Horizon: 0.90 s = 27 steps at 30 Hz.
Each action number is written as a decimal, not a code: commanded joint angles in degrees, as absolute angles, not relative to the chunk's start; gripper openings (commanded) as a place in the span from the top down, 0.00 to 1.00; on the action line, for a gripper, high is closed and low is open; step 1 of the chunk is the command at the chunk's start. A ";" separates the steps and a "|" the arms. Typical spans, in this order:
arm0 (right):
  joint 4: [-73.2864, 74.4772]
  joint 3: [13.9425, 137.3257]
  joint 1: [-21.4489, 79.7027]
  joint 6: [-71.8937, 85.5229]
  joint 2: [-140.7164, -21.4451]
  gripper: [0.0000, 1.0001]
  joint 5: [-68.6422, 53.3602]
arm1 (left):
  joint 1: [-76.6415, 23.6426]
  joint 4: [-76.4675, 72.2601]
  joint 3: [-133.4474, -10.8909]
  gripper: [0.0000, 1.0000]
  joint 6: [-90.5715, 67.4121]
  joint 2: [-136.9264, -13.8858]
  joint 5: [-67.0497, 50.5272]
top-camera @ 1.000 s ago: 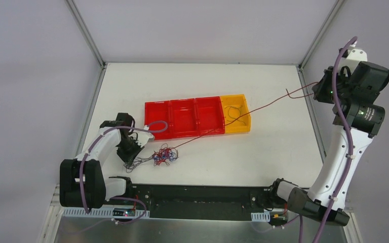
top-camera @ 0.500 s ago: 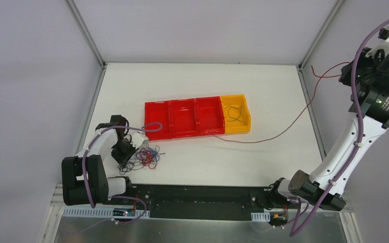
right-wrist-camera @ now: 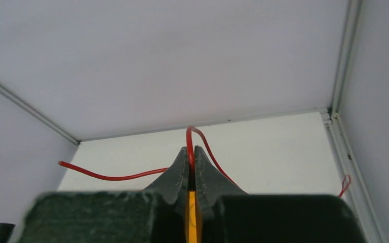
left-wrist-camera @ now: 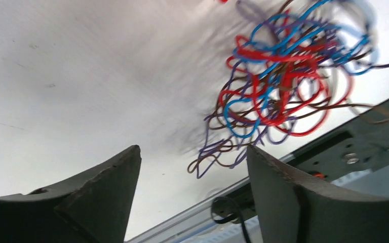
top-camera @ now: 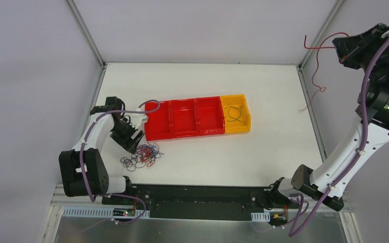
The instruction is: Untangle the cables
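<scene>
The right tool (right-wrist-camera: 191, 154) is pinched shut on one red cable (right-wrist-camera: 112, 177) and raised high beyond the counter's (top-camera: 263, 152) 2 o'clock corner, likely so the cable's whole length hangs free of the tangle (top-camera: 143, 155). That tangle lies at 8 o'clock, just below the red bins (top-camera: 182, 117). The left tool (top-camera: 126, 139), jaws apart and empty, sits just at the tangle's 10 o'clock. Bare counter spreads toward 4 o'clock, while the near edge runs close by at 6 o'clock.

Pale grey walls (top-camera: 202, 25) across the top and both sides, joined by slanting metal posts (top-camera: 85, 31). White table (top-camera: 202, 81) mid-frame; black rail (top-camera: 197, 200) and grey metal sheet (top-camera: 197, 230) along the bottom edge.
</scene>
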State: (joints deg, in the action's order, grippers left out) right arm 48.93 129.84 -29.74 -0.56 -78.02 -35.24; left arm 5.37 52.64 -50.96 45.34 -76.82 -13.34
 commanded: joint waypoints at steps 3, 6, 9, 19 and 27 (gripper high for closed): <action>36.11 137.90 -29.36 18.15 -79.23 1.00 -45.58 | 5.68 60.25 -57.21 0.10 42.73 -73.73 -25.31; 29.88 138.34 -29.35 25.59 -79.51 1.00 -46.75 | 5.71 60.98 -60.48 0.02 40.16 -72.91 -27.33; 22.78 137.14 -29.27 33.79 -79.99 1.00 -48.09 | 5.70 60.83 -64.18 0.01 37.14 -71.14 -30.94; 20.52 126.29 -11.26 37.24 -80.31 1.00 -42.01 | 4.55 55.80 -68.76 0.01 30.55 -66.58 -42.16; 22.12 116.47 4.89 24.71 -81.11 1.00 -29.64 | 3.70 53.53 -70.03 0.01 26.94 -67.74 -42.82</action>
